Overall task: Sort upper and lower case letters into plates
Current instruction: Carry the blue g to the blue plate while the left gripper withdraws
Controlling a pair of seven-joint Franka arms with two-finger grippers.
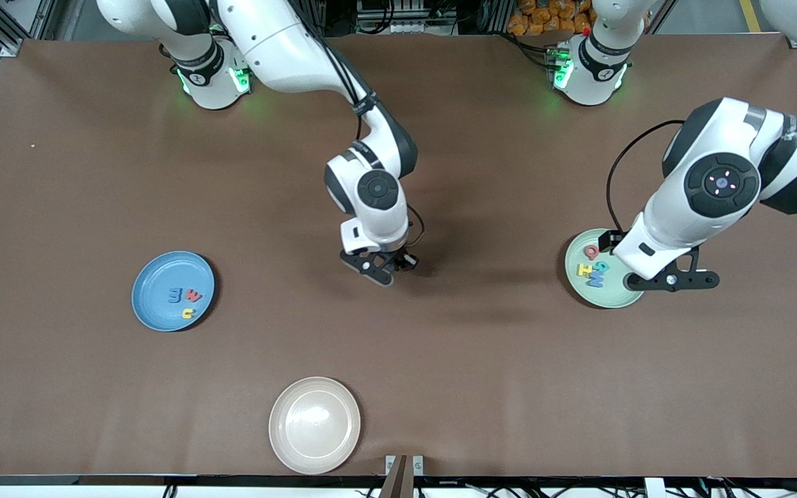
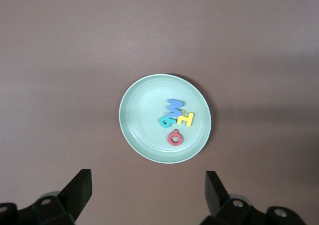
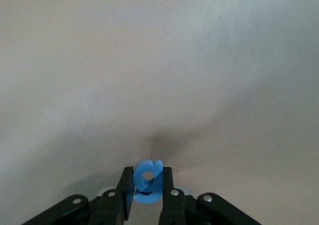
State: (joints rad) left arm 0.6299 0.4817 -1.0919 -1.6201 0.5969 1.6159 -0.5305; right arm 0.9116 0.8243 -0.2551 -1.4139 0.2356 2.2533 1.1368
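My right gripper [image 1: 386, 271] is over the bare middle of the table, shut on a blue foam letter [image 3: 148, 182] that stands upright between its fingers. The sky blue plate [image 1: 162, 274] lies toward the right arm's end and holds a blue [image 1: 176, 295], a red [image 1: 193, 296] and a yellow letter [image 1: 187, 313]. My left gripper [image 1: 672, 282] is open and empty above the rim of the mint green plate [image 1: 613, 296]. In the left wrist view that plate [image 2: 142, 110] holds blue [image 2: 174, 107], yellow [image 2: 185, 119], teal [image 2: 166, 121] and red [image 2: 175, 137] letters.
A beige plate [image 1: 314, 425] with nothing in it lies near the table's front edge, nearer to the front camera than both other plates. The brown table mat [image 1: 474, 360] spreads between the plates. The arm bases stand along the table's back edge.
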